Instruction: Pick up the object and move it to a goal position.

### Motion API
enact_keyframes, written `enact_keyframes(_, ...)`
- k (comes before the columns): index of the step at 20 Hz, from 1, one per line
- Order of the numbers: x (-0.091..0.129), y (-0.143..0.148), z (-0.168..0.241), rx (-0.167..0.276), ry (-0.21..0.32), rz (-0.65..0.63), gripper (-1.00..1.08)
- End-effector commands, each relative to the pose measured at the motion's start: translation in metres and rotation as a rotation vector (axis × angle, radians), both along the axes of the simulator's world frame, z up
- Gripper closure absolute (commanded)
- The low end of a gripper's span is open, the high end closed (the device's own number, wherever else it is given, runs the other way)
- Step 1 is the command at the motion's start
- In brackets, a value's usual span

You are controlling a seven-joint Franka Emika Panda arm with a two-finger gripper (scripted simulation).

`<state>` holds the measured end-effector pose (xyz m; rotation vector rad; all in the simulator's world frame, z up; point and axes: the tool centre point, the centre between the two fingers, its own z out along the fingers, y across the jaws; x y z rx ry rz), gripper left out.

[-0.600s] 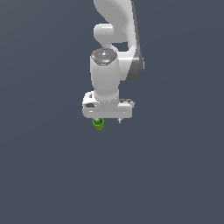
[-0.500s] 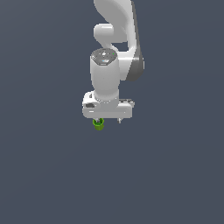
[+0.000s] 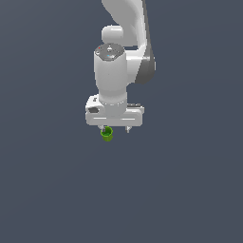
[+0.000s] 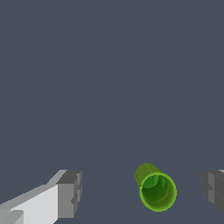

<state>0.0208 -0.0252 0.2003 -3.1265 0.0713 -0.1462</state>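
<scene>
The object is a tiny bright green cup-like cylinder (image 3: 107, 134) with a darker hollow top. In the exterior view it stands just below the white gripper (image 3: 115, 128), toward the exterior view's left fingertip. In the wrist view the cup (image 4: 155, 188) stands between the two grey fingertips (image 4: 70, 194), nearer one of them, and touches neither. The gripper (image 4: 142, 189) is open and holds nothing. The white arm hides the ground behind the cup in the exterior view.
A plain dark grey-blue floor (image 3: 180, 190) fills both views. No other objects, containers or edges show.
</scene>
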Motion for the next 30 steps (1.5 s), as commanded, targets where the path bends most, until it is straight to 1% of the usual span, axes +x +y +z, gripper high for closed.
enact_keyframes(1, -0.001, 0.0, -0.001, 0.0, 0.001, -0.002, -0.92)
enact_keyframes(5, -0.005, -0.004, -0.009, 0.002, 0.007, -0.028, -0.92)
enact_keyframes(9, -0.016, -0.011, -0.027, 0.006, 0.023, -0.085, -0.92)
enact_keyframes(12, -0.029, -0.02, -0.046, 0.01, 0.039, -0.15, -0.92)
enact_keyframes(17, -0.056, -0.036, -0.081, 0.012, 0.07, -0.275, -0.92)
enact_keyframes(22, -0.075, -0.046, -0.101, 0.01, 0.088, -0.355, -0.92)
enact_keyframes(26, -0.081, -0.049, -0.107, 0.009, 0.094, -0.38, -0.92)
enact_keyframes(30, -0.081, -0.049, -0.108, 0.009, 0.094, -0.375, -0.92)
